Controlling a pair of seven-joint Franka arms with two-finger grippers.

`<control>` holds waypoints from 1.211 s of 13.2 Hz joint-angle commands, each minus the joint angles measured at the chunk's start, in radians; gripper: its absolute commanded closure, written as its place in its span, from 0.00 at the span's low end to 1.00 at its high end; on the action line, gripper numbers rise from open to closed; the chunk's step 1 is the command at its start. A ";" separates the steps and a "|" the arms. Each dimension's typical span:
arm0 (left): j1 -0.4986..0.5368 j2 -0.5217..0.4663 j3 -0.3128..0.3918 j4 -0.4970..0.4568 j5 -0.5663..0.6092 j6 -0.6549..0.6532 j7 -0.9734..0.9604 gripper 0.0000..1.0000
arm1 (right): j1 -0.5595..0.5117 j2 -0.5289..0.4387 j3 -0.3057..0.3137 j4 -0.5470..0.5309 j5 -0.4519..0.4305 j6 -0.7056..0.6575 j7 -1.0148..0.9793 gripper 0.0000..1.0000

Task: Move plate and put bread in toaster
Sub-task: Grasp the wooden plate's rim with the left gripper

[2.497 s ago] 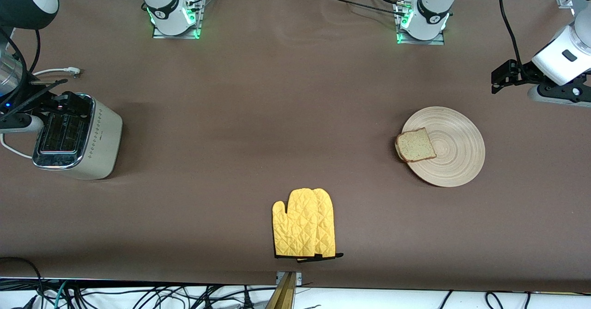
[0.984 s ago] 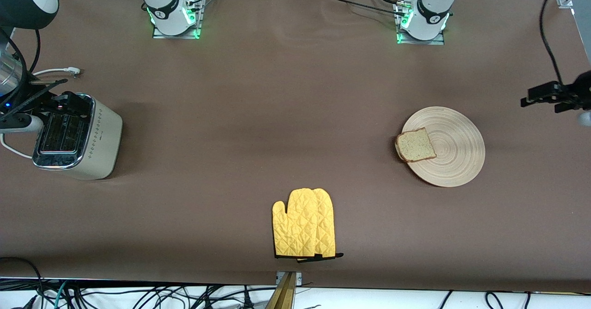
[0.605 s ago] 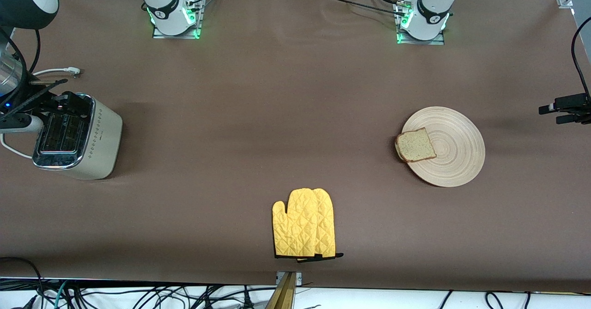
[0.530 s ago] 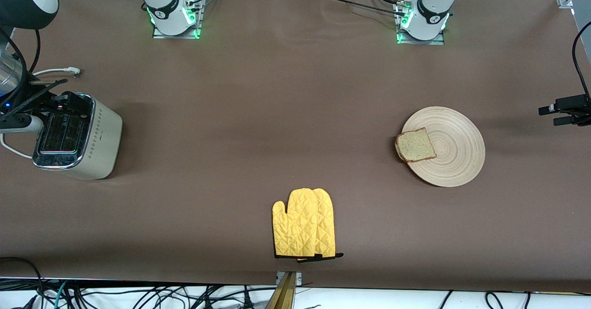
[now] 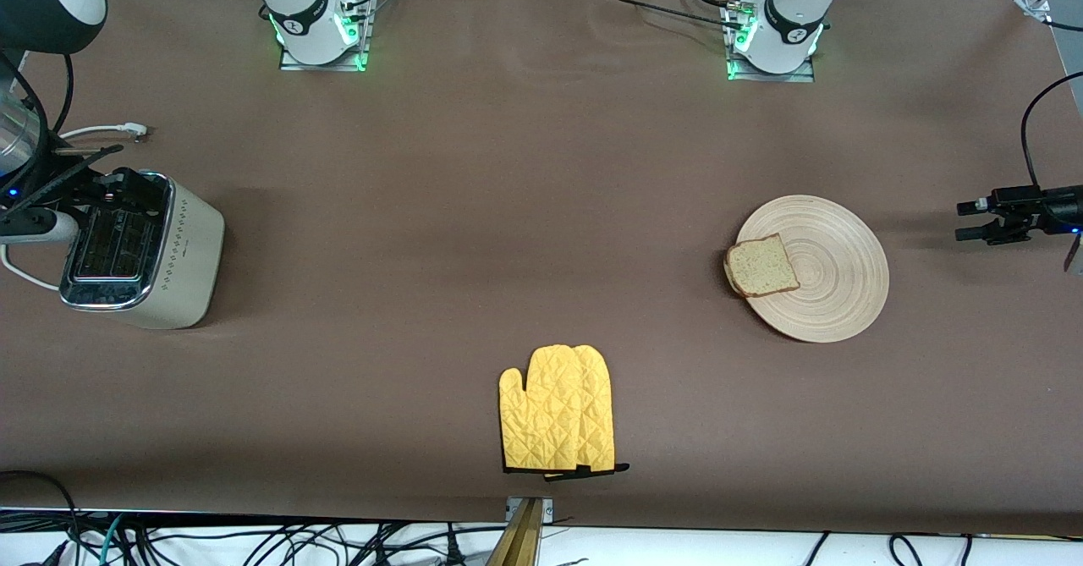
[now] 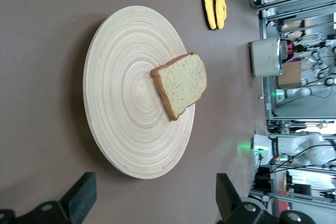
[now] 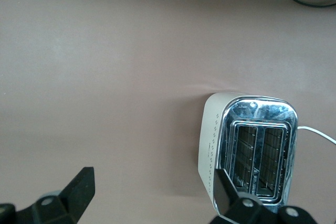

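**Operator:** Where do the task items sit?

**Guide:** You will find the plate point(image 5: 812, 268) lying flat on the bench point(image 5: 508, 211), toward the left arm's end. The bread point(image 5: 761, 266) rests on the plate, overhanging the rim on the side that faces the toaster. The toaster point(image 5: 140, 249) stands upright toward the right arm's end of the bench, both slots facing up. A yellow oven mitt point(image 5: 557, 409) lies nearer to the front camera than the plate and the toaster, between them.

**Operator:** And the end effectors?

**Guide:** Your left end effector point(image 5: 969, 220) is well above the bench some way off from the plate, pointed at it, fingers spread and gripping nothing. Your right end effector point(image 7: 152, 195) is above the toaster, also spread and empty.
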 commanded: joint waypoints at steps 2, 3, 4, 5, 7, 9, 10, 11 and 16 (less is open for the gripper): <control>0.003 0.105 -0.014 0.042 -0.087 -0.031 0.009 0.00 | -0.003 0.012 0.002 0.028 0.003 -0.009 0.009 0.00; 0.003 0.126 -0.014 0.042 -0.089 -0.021 0.004 0.00 | -0.003 0.012 0.003 0.028 0.003 -0.009 0.009 0.00; 0.007 0.155 -0.014 0.039 -0.095 -0.014 -0.017 0.00 | -0.003 0.012 0.003 0.028 0.003 -0.009 0.009 0.00; 0.009 0.181 -0.014 0.039 -0.127 -0.005 -0.054 0.00 | -0.003 0.012 0.002 0.028 0.003 -0.009 0.009 0.00; -0.003 0.197 -0.013 0.033 -0.149 0.027 -0.075 0.00 | -0.003 0.012 0.002 0.028 0.003 -0.009 0.009 0.00; -0.032 0.195 -0.011 0.028 -0.135 0.097 -0.078 0.02 | -0.003 0.012 0.002 0.028 0.003 -0.009 0.009 0.00; -0.052 0.198 -0.010 0.024 -0.136 0.111 -0.078 0.04 | -0.003 0.012 0.002 0.028 0.003 -0.009 0.009 0.00; -0.060 0.200 -0.010 0.019 -0.135 0.140 -0.078 0.05 | -0.003 0.012 0.002 0.028 0.003 -0.009 0.008 0.00; -0.109 0.214 -0.008 0.021 -0.110 0.160 -0.075 0.71 | -0.003 0.012 0.002 0.027 0.003 -0.011 0.008 0.00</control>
